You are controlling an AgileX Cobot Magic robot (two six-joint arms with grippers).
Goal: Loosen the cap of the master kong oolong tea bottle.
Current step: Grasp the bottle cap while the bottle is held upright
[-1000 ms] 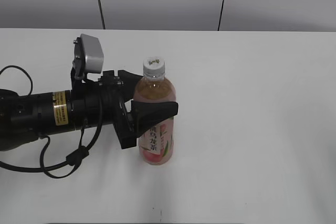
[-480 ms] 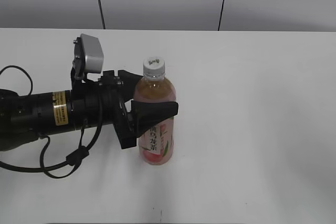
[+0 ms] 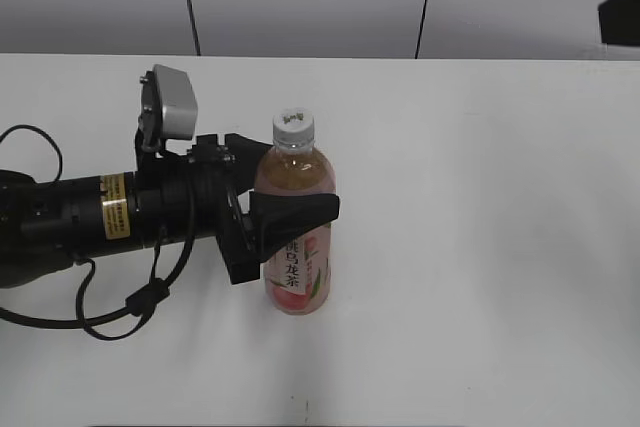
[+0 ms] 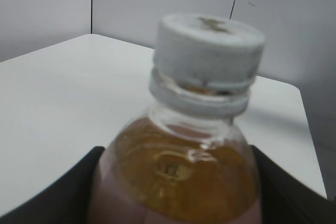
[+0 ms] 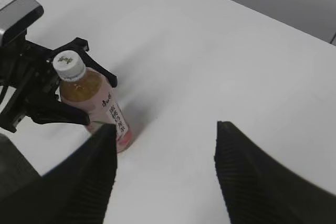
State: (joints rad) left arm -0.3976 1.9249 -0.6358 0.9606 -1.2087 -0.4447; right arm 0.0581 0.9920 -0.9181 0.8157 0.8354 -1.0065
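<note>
Left gripper: fingers clamped around the upright master kong oolong tea bottle.
Cap: on.
Right gripper: fingers spread, empty.

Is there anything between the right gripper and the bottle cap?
Yes. In the right wrist view, the bottle's shoulder and the left gripper's fingers lie between the open right gripper and the cap.

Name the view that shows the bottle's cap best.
The left wrist view: the cap fills the frame close up, though slightly blurred. The exterior view shows it small, with its dark top mark visible; the right wrist view shows it small from above, beside the left gripper clamping the bottle.
</note>
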